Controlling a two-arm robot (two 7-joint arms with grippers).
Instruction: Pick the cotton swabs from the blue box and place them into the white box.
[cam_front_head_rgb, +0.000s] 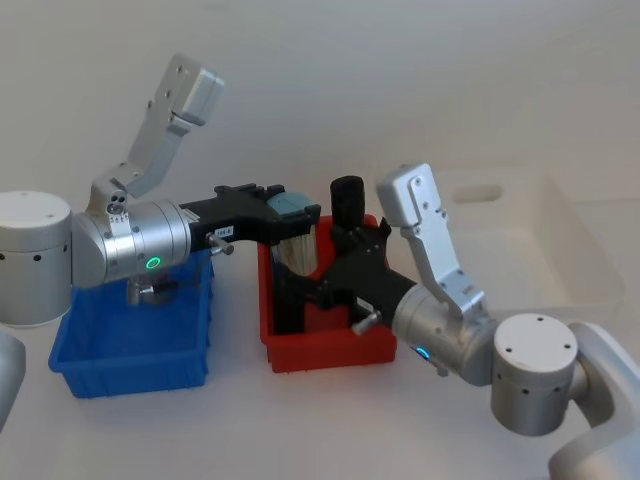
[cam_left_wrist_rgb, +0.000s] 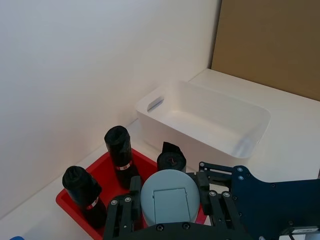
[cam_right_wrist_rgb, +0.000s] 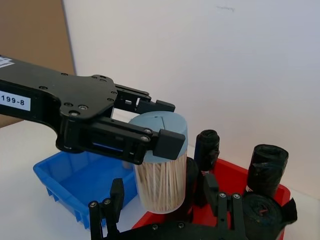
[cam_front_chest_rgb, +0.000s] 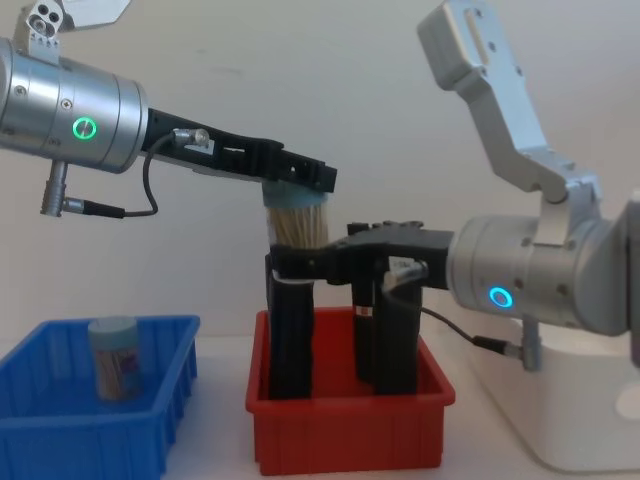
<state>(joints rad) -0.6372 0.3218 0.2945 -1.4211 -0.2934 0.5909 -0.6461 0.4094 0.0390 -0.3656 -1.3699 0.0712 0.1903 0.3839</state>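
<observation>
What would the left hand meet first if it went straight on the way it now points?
Probably the black roll standing in the red bin, just ahead of the left hand and its cotton swabs jar; the white box lies beyond. Height is unclear; it may pass above.

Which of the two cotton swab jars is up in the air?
The jar gripped by the left end effector above the red bin; the other jar stands in the blue box.

Swab jar sits in left bin, rolls in middle bin.
</observation>
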